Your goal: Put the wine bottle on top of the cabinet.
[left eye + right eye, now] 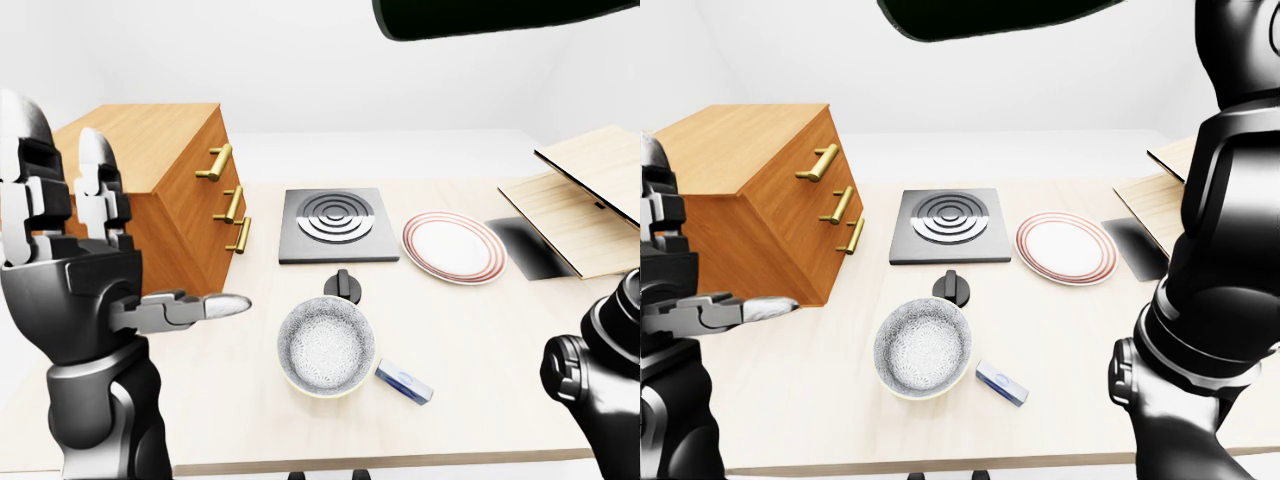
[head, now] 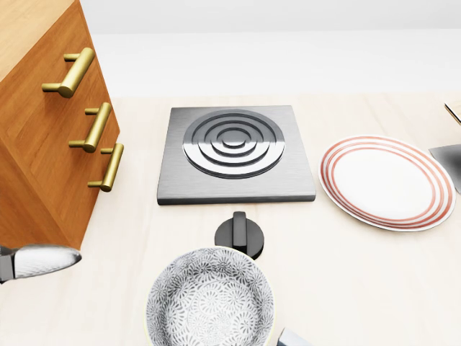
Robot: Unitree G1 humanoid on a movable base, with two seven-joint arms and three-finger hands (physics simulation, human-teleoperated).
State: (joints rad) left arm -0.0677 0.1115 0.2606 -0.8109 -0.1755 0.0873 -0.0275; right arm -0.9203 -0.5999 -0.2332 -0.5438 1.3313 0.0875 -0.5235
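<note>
The wine bottle (image 1: 990,15) is a dark green shape aloft along the top edge of both eye views, lying nearly level, right of and above the cabinet. The wooden cabinet (image 1: 150,135) with three brass drawer handles stands on the table at the left; its flat top is bare. My left hand (image 1: 120,220) is open and empty, fingers upright and thumb out, low in the left-eye view in front of the cabinet. My right arm (image 1: 1230,200) rises along the right side to the top edge. Its hand is out of view.
On the pale table (image 1: 480,330) stand a square steel hob (image 1: 335,225), a black knob (image 1: 343,285), a patterned bowl (image 1: 326,347), a red-rimmed plate (image 1: 455,247) and a small blue-white packet (image 1: 404,382). Wooden boards (image 1: 580,200) lie at the right.
</note>
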